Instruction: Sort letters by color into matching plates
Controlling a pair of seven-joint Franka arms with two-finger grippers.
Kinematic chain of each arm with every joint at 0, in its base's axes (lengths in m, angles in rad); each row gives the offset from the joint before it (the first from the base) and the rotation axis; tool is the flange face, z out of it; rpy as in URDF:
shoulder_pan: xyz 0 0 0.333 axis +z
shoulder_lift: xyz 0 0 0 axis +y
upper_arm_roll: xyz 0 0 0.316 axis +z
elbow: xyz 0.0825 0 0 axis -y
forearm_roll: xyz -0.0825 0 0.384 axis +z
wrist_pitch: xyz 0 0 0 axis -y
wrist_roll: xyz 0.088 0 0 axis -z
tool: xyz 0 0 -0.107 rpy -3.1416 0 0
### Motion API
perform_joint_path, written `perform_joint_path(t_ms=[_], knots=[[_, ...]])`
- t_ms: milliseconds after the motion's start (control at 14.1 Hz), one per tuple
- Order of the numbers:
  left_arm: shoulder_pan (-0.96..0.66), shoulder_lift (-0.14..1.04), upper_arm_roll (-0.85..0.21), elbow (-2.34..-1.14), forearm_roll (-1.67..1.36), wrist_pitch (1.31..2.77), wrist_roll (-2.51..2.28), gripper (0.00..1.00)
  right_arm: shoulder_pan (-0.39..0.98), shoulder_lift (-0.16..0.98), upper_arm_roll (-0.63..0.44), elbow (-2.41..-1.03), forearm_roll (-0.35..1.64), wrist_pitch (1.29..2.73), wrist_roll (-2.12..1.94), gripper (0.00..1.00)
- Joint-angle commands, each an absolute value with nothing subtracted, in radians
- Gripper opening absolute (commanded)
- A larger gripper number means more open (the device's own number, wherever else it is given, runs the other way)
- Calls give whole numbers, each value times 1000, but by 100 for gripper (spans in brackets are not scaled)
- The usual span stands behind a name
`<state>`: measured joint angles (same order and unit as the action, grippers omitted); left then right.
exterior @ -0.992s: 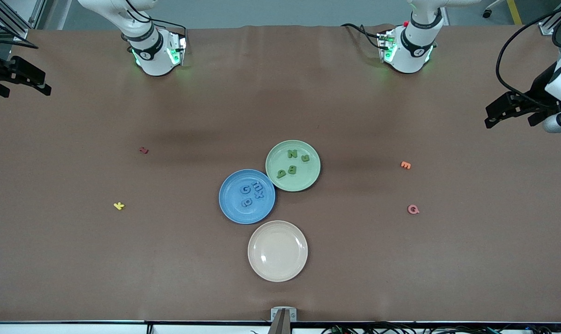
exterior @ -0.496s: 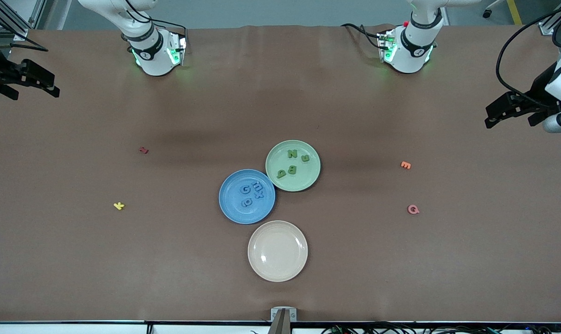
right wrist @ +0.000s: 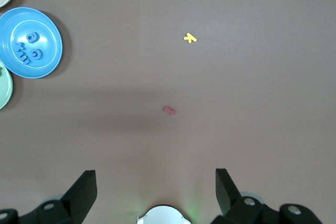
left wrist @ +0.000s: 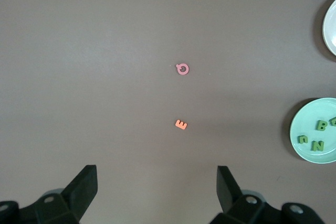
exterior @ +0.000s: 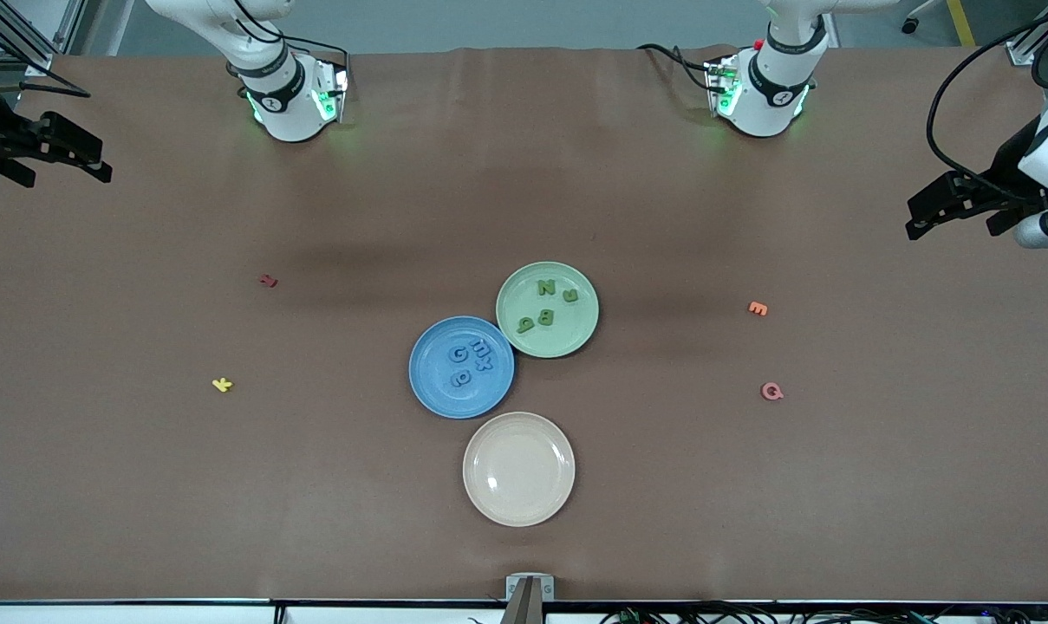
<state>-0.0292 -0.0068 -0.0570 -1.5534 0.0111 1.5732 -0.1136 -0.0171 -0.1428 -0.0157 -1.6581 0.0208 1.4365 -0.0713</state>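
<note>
Three plates sit close together mid-table: the blue plate (exterior: pixel 441 390) holds several blue letters (exterior: pixel 471 362), the green plate (exterior: pixel 567 334) holds several green letters (exterior: pixel 544 305), and the cream plate (exterior: pixel 518 469) is bare. Loose on the table lie a red letter (exterior: pixel 269 281) and a yellow letter (exterior: pixel 222 385) toward the right arm's end, and an orange letter (exterior: pixel 757 308) and a pink letter (exterior: pixel 772 392) toward the left arm's end. My left gripper (exterior: pixel 953 227) (left wrist: pixel 156 174) hangs open high over its table end. My right gripper (exterior: pixel 68 178) (right wrist: pixel 156 178) hangs open over the other end.
Both arm bases (exterior: pixel 291 102) (exterior: pixel 762 91) stand at the table's edge farthest from the front camera. A small metal bracket (exterior: pixel 530 588) sits at the nearest edge. Brown paper covers the table.
The right gripper shifted a little toward the table's middle, then held still. The left arm, plates and letters have not moved.
</note>
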Motion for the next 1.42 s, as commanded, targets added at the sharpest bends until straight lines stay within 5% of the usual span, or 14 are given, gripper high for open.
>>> perform_joint_path(t_ms=[0,1346], knots=[[-28,-14,-55,-1543,5,1555,-100,100,-43,-160,-2,-1675,35,1457,-83,100],[-26,-14,-55,-1545,5,1555,-100,100,-69,-160,-5,-1681,55,1462,-71,100]])
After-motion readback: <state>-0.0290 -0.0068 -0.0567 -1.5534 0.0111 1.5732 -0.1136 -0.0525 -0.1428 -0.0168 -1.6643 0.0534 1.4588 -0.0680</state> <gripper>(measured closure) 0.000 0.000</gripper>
